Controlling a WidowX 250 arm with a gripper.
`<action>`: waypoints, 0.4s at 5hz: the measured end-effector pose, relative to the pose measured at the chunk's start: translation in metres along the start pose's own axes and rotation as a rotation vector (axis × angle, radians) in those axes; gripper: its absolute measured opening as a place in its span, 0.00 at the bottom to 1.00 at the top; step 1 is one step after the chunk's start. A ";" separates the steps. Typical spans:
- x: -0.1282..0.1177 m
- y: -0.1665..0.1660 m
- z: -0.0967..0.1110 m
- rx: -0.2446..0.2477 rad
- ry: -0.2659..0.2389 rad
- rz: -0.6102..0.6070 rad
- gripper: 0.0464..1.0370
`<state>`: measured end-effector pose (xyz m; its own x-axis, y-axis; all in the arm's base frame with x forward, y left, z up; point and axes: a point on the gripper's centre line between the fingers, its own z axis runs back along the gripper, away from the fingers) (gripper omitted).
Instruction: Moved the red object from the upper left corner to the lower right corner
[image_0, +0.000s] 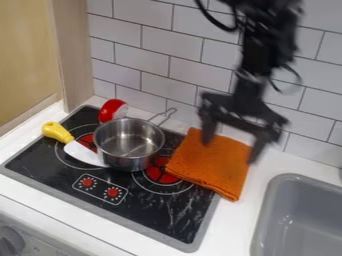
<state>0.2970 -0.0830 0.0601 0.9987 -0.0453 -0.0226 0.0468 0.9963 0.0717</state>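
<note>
The black gripper (229, 151) hangs over the orange cloth at the right of the stove, its two fingers spread wide with nothing held between them. A small red object (112, 110), round like a bowl or lid and tilted on its side, stands at the back left corner of the black stovetop (167, 212), close behind the metal pot. It is well to the left of the gripper.
The metal pot (129, 144) sits mid-stove, its handle towards the tiled wall. A yellow-handled utensil (58, 132) lies left of the pot. The orange cloth (210, 165) overlaps the stove's right edge. A grey sink (300, 220) is at lower right.
</note>
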 end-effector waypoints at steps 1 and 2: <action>0.005 0.036 0.011 0.002 0.029 0.054 0.96; 0.010 0.078 0.012 -0.006 0.035 0.122 0.96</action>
<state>0.3109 -0.0071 0.0774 0.9957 0.0784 -0.0484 -0.0749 0.9947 0.0704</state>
